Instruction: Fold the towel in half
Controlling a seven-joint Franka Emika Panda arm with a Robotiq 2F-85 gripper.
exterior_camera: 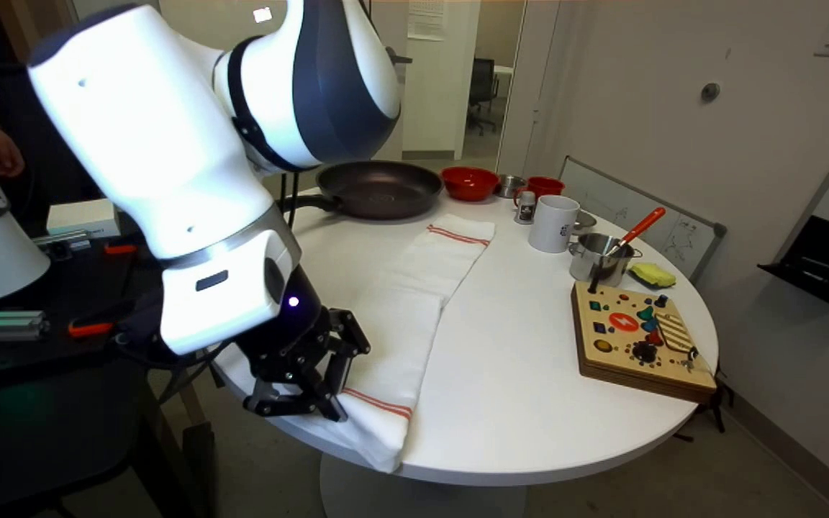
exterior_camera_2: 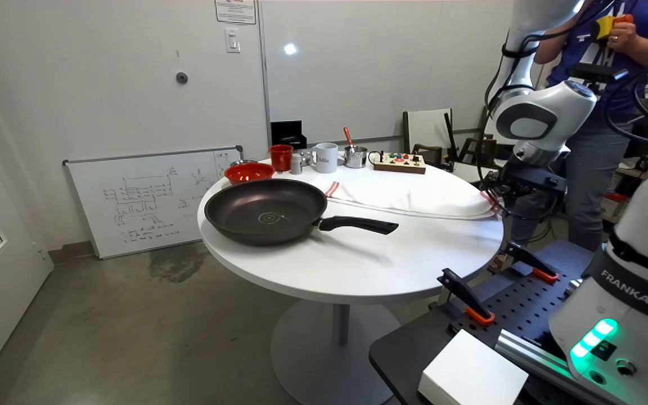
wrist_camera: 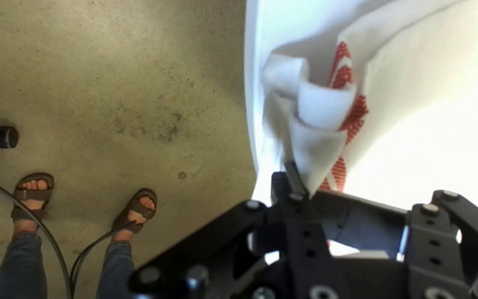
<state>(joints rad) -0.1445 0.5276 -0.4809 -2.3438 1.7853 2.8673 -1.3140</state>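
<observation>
The towel [exterior_camera: 400, 338], white with thin red stripes at both short ends, stretches along the tabletop [exterior_camera: 529, 403]; a layer edge crosses it midway. My gripper [exterior_camera: 340, 404] is at its near end, by the table's rim. In the wrist view the gripper [wrist_camera: 310, 192] is shut, and a bunched corner of the towel [wrist_camera: 326, 106] narrows to a point between the fingertips. The cloth close by is rippled, its red stripes creased. In an exterior view the striped end of the towel [exterior_camera_2: 442, 202] meets the gripper [exterior_camera_2: 501, 198], which partly hides it.
A frying pan [exterior_camera: 382, 188] stands beyond the towel's far end, its handle pointing sideways. A red bowl [exterior_camera: 469, 183], white mug [exterior_camera: 554, 223], metal pot [exterior_camera: 598, 259] and wooden knob box [exterior_camera: 641, 338] line the far side. A person [exterior_camera_2: 568, 152] stands near the arm.
</observation>
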